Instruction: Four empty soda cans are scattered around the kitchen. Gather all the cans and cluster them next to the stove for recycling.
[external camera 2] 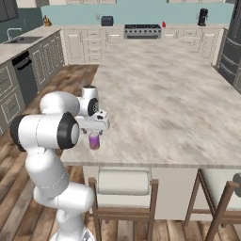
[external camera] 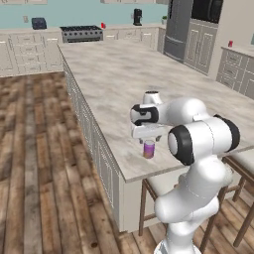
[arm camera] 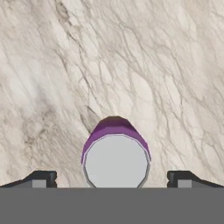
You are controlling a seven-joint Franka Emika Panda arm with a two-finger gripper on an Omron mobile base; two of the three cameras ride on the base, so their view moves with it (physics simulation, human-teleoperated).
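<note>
I hold the wide-open pincer [arm camera: 112,179] directly above the upright purple soda can with a pale top [arm camera: 116,153], fingers clear, on the beige marbled counter [arm camera: 131,65].

Clearance: beige marbled island counter [external camera: 119,74] lies bare around the small upright purple can [external camera: 149,149] | gap both sides of can between wide-spread fingertips [arm camera: 41,178]

light: bright, even, diffuse, no visible source | shadows: no clear patch beside purple can [arm camera: 116,148] on counter [arm camera: 131,65] | glare: mild sheen on white arm [external camera: 198,149] | focus: soft, low resolution, pixelated edges | distortion: none at borders
</note>
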